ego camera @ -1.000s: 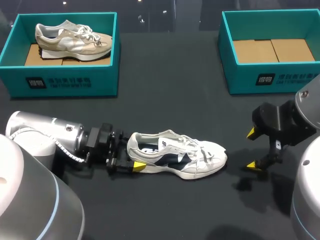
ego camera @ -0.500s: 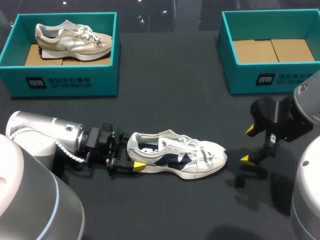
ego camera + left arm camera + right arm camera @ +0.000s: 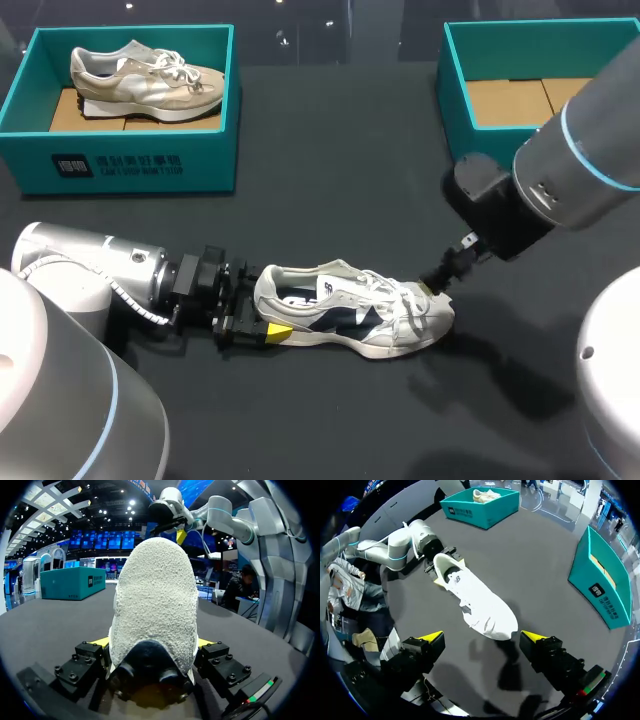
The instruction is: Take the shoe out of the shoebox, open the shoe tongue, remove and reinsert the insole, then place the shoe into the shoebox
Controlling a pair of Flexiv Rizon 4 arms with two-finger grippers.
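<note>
Our left gripper (image 3: pixel 258 318) is clamped on the heel of the white shoe (image 3: pixel 350 318), which lies upright on its sole on the dark table (image 3: pixel 330 210), well apart from the teal shoebox (image 3: pixel 490 155). We see our right gripper (image 3: pixel 481 636) above the shoe's toe, its fingers (image 3: pixel 545 655) spread wide apart.

A dark grey matte table (image 3: pixel 340 170), unevenly lit, with shadows near the shoe's toe.
</note>
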